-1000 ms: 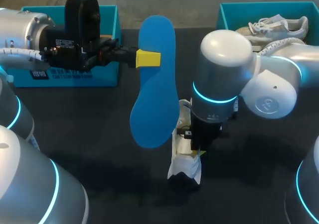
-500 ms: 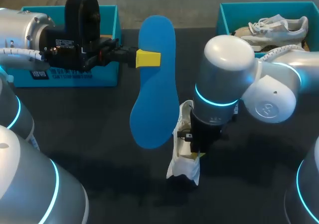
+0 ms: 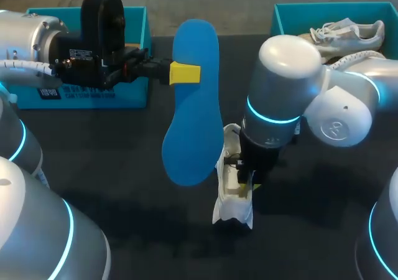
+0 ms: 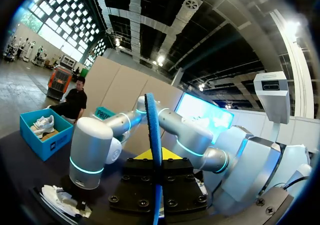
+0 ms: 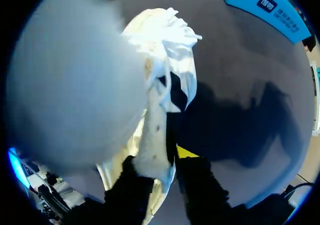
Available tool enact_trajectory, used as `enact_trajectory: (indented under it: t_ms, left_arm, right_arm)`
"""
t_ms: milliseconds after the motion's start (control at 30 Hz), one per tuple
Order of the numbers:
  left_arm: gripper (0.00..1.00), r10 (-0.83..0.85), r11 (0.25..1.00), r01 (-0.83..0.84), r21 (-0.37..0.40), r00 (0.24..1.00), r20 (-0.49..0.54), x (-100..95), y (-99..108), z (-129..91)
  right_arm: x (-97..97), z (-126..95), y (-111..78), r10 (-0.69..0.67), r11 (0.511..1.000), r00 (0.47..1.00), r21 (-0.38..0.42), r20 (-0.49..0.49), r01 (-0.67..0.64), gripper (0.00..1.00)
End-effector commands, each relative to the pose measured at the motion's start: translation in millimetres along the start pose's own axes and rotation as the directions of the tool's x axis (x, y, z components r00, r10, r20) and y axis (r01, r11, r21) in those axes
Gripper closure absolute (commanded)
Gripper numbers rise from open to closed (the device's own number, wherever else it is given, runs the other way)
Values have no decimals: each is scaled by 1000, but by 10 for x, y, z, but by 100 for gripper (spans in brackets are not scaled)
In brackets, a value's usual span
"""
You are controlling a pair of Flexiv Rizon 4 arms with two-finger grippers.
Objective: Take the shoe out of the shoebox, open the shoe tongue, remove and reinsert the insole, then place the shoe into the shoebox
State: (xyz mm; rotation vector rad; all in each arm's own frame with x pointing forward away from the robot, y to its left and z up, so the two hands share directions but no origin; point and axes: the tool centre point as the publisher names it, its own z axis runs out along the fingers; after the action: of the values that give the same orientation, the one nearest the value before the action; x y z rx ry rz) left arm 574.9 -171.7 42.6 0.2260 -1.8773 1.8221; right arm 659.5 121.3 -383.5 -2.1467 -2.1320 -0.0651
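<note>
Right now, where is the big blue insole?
In the head view, the left gripper holds the insole up over the middle of the table, just left of the white shoe.

Shoe (image 3: 234, 209) sits mid-bench (image 3: 112, 168); insole (image 3: 193, 106) hangs just left of it, left shoebox (image 3: 134, 88) back-left of it, right shoebox (image 3: 287, 14) back-right.

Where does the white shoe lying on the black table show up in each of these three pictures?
Head view: white shoe lies below the middle, under the right gripper.
Left wrist view: ahead, under that gripper.
Right wrist view: gripped in its own gripper, stretching ahead.
Shared landmark: the right gripper.
</note>
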Motion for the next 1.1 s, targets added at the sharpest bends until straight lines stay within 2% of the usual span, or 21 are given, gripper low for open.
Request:
enact_trajectory:
  t_ms: [33, 367, 567, 667, 700, 800, 1100]
  left_arm:
    - [100, 0, 1000, 0, 2, 1000, 0, -2, 4, 7]
    - [100, 0, 1000, 0, 2, 1000, 0, -2, 4, 7]
    - [100, 0, 1000, 0, 2, 1000, 0, -2, 4, 7]
    - [100, 0, 1000, 0, 2, 1000, 0, -2, 4, 7]
    - [100, 0, 1000, 0, 2, 1000, 0, -2, 4, 7]
    - [100, 0, 1000, 0, 2, 1000, 0, -2, 4, 7]
    - [100, 0, 1000, 0, 2, 1000, 0, -2, 4, 7]
  right_arm:
    - [-66, -65, 0, -6, 1000, 998, -7, -59, 5, 0]
    - [-124, -485, -36, 6, 999, 990, -44, -143, -13, 0]
    - [-206, -750, -30, -1, 999, 962, -53, -272, -14, 0]
    - [-251, -884, 17, -48, 998, 921, -56, -387, 29, 0]
    - [-260, -923, 39, -87, 996, 872, -63, -481, 65, 0]
    - [-319, -1065, 96, -120, 993, 808, -64, -577, 102, 0]
    - [-319, -1065, 96, -120, 993, 808, -64, -577, 102, 0]
